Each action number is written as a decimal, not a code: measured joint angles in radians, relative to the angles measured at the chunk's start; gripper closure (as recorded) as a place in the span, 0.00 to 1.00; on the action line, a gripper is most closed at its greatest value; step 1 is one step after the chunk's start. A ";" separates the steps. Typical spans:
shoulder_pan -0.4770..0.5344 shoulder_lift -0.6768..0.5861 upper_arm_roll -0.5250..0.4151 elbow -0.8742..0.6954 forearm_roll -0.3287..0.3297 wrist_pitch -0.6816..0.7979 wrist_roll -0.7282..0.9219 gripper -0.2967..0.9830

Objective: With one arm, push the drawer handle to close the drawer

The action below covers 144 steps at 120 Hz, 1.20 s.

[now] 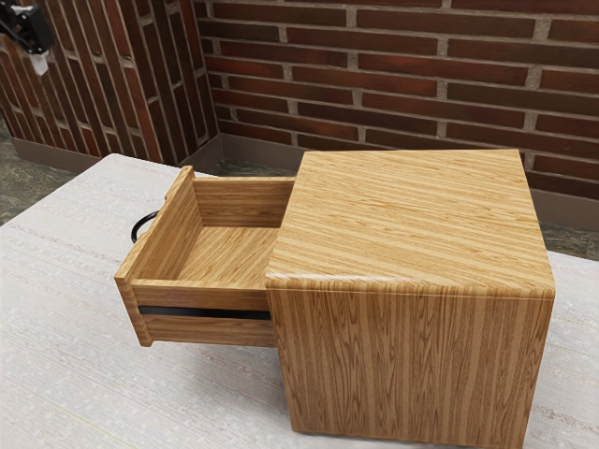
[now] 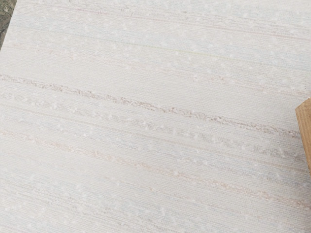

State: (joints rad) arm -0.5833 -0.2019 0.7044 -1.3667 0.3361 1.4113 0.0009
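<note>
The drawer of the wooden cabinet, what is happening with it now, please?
I have the job of pushing the drawer closed by its black handle, but nothing touches it at this moment. The drawer stands well out of the cabinet, which rests on the pale table. My tool is at the exterior view's upper left, clearly apart from the handle.

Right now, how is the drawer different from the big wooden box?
The drawer is open on top; the box has a flat, closed top. The drawer is shallower; the box is bigger and taller. The drawer has a black handle; the box shows none. Both have brown wood grain.
</note>
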 joint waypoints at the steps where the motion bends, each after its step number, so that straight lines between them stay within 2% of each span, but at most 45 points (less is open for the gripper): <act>1: 0.000 0.000 -0.002 0.002 0.000 -0.002 0.000 0.23; 33: 0.004 0.006 -0.021 -0.002 -0.007 -0.066 -0.001 0.23; 49: 0.005 -0.030 -0.051 -0.050 -0.010 -0.119 -0.024 0.24; 71: 0.013 -0.083 -0.068 -0.197 0.000 -0.151 -0.038 0.55; 85: 0.026 -0.113 -0.069 -0.316 0.021 -0.095 -0.017 0.68; 101: 0.028 -0.137 -0.062 -0.444 0.051 0.029 0.041 0.77; 120: 0.024 -0.152 -0.045 -0.537 0.080 0.158 0.124 0.81; 144: 0.012 -0.176 -0.005 -0.662 0.086 0.317 0.249 0.84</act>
State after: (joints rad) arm -0.5717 -0.3778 0.6994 -2.0285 0.4223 1.7287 0.2496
